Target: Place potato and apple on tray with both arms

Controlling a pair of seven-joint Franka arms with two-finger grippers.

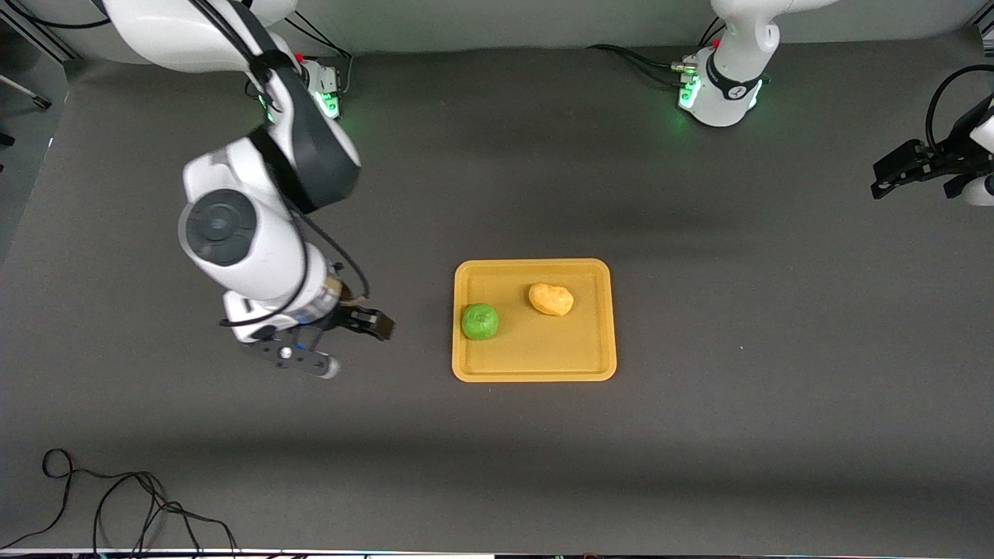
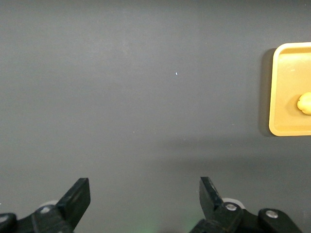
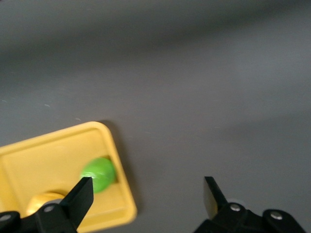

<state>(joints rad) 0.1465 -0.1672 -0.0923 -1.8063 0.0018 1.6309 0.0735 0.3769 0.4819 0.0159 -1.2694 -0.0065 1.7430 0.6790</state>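
Observation:
The mustard-yellow tray point(image 1: 543, 345) lies on the dark mat in the middle of the table. The green apple point(image 1: 480, 321) sits in it by the rim toward the right arm's end. The yellow-orange potato point(image 1: 550, 299) lies in it beside the apple. My right gripper point(image 1: 354, 341) is open and empty, above the mat just off the tray's rim near the apple. Its wrist view shows the apple point(image 3: 98, 174), the potato point(image 3: 41, 201) and the tray point(image 3: 43, 160). My left gripper point(image 1: 885, 177) is open and empty, waiting at the left arm's end. Its wrist view shows the tray point(image 2: 286, 87) and the potato point(image 2: 304, 103).
Black cables point(image 1: 116, 505) lie at the mat's edge nearest the front camera, toward the right arm's end. The two arm bases point(image 1: 722, 85) stand along the edge farthest from the camera. Bare mat surrounds the tray.

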